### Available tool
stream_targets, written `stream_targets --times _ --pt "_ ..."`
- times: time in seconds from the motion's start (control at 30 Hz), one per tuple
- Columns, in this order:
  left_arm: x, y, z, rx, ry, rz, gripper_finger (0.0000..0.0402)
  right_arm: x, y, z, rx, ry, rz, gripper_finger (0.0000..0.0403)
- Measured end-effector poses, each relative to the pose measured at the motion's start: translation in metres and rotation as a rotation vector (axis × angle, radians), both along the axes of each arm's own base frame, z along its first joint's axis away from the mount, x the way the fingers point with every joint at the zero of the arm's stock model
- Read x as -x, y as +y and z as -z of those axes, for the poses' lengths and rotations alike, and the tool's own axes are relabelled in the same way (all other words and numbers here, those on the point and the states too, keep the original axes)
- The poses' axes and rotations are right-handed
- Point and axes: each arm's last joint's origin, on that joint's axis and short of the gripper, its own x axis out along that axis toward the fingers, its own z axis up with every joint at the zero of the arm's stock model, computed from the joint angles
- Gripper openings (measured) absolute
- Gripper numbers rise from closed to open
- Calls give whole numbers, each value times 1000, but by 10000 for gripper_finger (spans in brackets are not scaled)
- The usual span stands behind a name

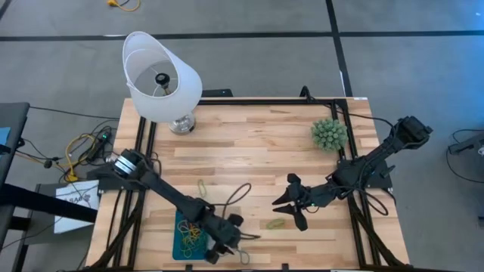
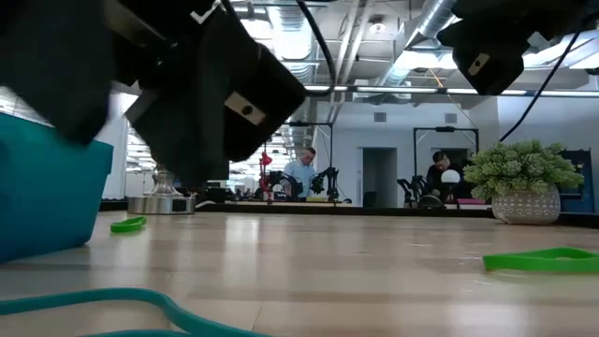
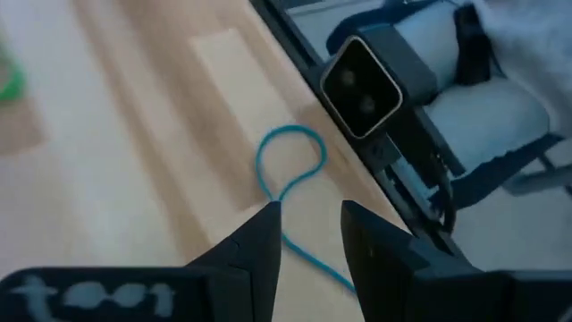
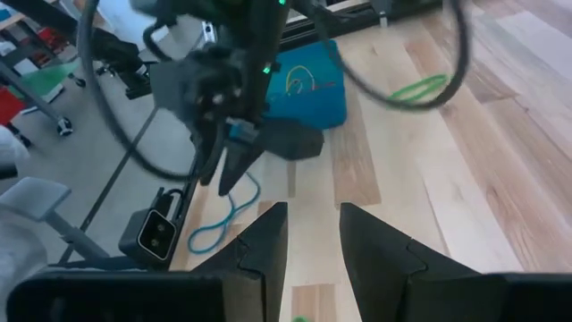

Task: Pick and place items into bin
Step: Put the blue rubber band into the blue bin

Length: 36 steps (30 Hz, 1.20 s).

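Observation:
The teal bin (image 1: 181,249) sits at the table's near edge and holds several coloured bands (image 4: 302,82). My left gripper (image 3: 308,219) hangs open just right of the bin, pointing down. Its fingertips stand on either side of the tail of a blue band (image 3: 288,161) that lies flat on the wood by the near edge. I cannot tell whether they touch it. My right gripper (image 1: 289,213) is open, right of centre, above a green band (image 1: 276,224) lying flat. A yellow-green band (image 1: 203,185) lies beyond the bin.
A white lampshade (image 1: 160,75) on a metal base stands at the far left. A spiky green plant ball (image 1: 330,134) sits at the far right. A dark cable loop (image 1: 240,193) hangs over the table's middle. The low-view camera (image 3: 362,76) is mounted beyond the near edge.

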Motion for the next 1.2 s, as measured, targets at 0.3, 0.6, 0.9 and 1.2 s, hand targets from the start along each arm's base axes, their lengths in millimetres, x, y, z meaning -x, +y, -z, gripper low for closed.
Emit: stream_targets --times 0.3,0.6,0.9,1.2 --pt "-12 -8 15 -120 -12 -5 107 -1 1 -3 -18 -26 -1 98" --pt "-5 -12 19 -141 35 -14 107 -1 1 -4 -23 -32 -6 98" --pt "-3 -17 24 -165 30 -38 107 -1 1 -4 -23 -33 -6 98" --pt "-4 -18 28 -168 28 -36 80 -1 1 -4 -24 -33 -6 98"
